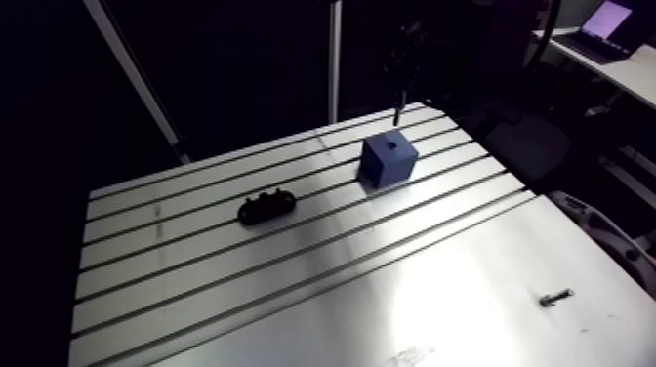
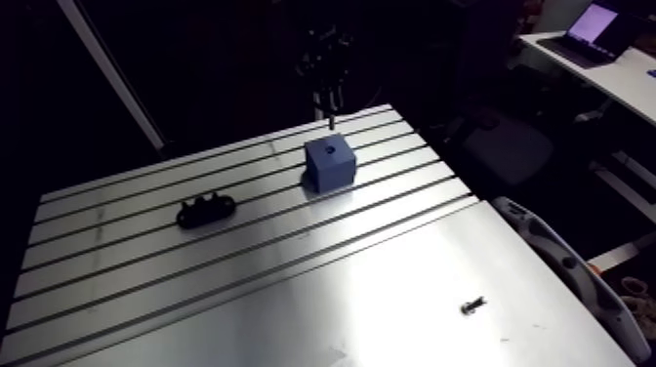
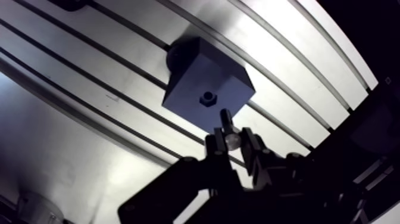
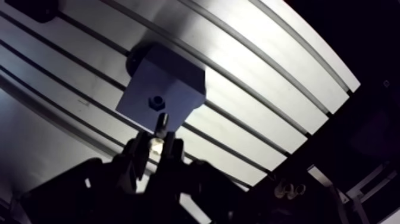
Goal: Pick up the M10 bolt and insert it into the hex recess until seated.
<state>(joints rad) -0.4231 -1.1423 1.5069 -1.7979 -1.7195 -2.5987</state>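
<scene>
The bolt (image 3: 226, 119) is pinched between the gripper's (image 3: 233, 139) narrowly spaced fingers, its free end pointing down so it can lead into the recess (image 3: 208, 96). It hangs just beside that hole, above the block (image 3: 190, 77) on the table (image 1: 293, 283).

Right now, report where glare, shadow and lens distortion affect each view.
Arm view: a glare patch washes out the table's near plate, and the gripper hangs dark against the dim background. Wrist view: the table's straight slots bow into curves, its far strips glare white, and the bolt gripped near the blue block glints.
</scene>
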